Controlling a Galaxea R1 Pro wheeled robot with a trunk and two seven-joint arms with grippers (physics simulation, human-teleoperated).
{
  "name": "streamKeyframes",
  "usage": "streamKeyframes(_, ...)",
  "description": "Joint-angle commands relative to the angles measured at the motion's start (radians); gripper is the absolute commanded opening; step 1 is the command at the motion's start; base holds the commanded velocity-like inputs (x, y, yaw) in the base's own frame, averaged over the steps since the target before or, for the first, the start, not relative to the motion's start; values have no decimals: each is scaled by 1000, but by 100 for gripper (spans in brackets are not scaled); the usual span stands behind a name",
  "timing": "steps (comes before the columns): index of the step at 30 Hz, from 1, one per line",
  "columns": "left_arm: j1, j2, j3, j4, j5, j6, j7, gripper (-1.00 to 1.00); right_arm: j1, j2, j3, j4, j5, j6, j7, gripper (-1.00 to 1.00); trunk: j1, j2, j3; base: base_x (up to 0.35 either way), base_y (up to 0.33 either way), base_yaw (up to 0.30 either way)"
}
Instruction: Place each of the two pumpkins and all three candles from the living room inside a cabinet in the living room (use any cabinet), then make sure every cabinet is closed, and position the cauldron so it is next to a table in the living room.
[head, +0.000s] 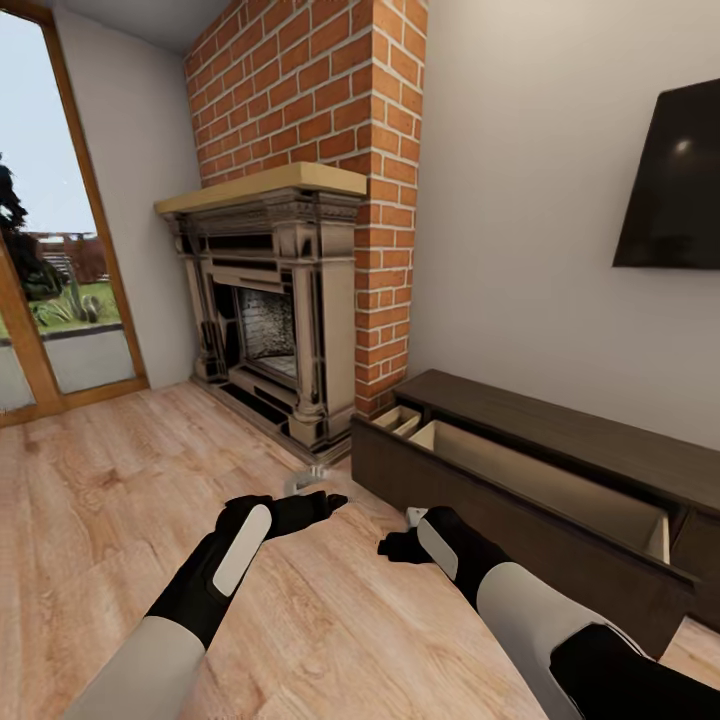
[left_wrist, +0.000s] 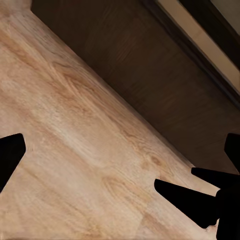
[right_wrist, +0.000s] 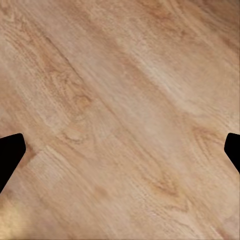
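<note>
I hold both arms low and forward over the wood floor (head: 120, 470), in the lower half of the head view, a carrying-nothing posture that suits driving between pickups. My left gripper (head: 325, 503) sits just left of centre, its black fingers pointing toward the cabinet; in the left wrist view the fingertips (left_wrist: 10, 155) stand at the far edges of the frame with bare planks between them, so I read it as spread wide and holding nothing. My right gripper (head: 392, 546) is just right of centre, close to the drawer front; its wrist view shows the same wide gap over empty floor, fingertips (right_wrist: 9, 155) at the frame edges, nothing touched.

Beyond the grippers, at right of centre, the cabinet (head: 560, 420) runs along the wall with its drawer (head: 540, 480) pulled out, pale interior showing. I judge it stands open to receive the items, so it needs shutting later. I can't make out anything inside it.

Further back at upper left stands the stone fireplace (head: 270, 310) under a brick chimney (head: 320, 90). The TV (head: 670, 180) hangs at upper right.
</note>
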Motion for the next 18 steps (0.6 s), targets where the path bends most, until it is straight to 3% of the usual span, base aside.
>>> streamKeyframes(1, 0, 0, -1, -1, 10, 3, 9, 100, -1, -1, 7, -2, -11, 3, -8, 100, 0, 0, -1, 0, 0, 278)
streamKeyframes(18, 0, -1, -1, -1, 10, 2, 9, 100, -1, -1, 7, -1, -11, 5, -8, 100, 0, 0, -1, 0, 0, 289)
